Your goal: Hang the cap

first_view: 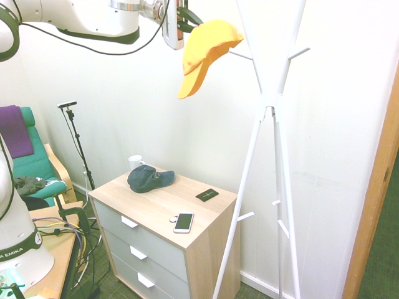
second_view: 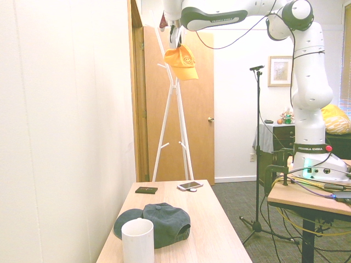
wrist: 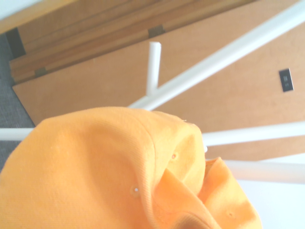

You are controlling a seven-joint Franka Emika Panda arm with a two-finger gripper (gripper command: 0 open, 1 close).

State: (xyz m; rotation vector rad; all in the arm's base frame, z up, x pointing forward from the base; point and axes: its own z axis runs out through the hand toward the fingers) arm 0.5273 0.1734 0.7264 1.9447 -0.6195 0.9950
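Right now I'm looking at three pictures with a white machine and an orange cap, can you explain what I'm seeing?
The white machine is a robot arm with a two-finger gripper at its end. The gripper is shut on the yellow-orange cap, holding it high beside a white coat stand, close to one of its pegs.

Two pictures come from cameras placed in the room on opposite sides of the arm. The third comes from a camera on the robot's wrist, so the cap fills it from very close.

Below stands a wooden drawer chest. On it lie a dark blue cap, a white mug, a phone and a small black card-like item.
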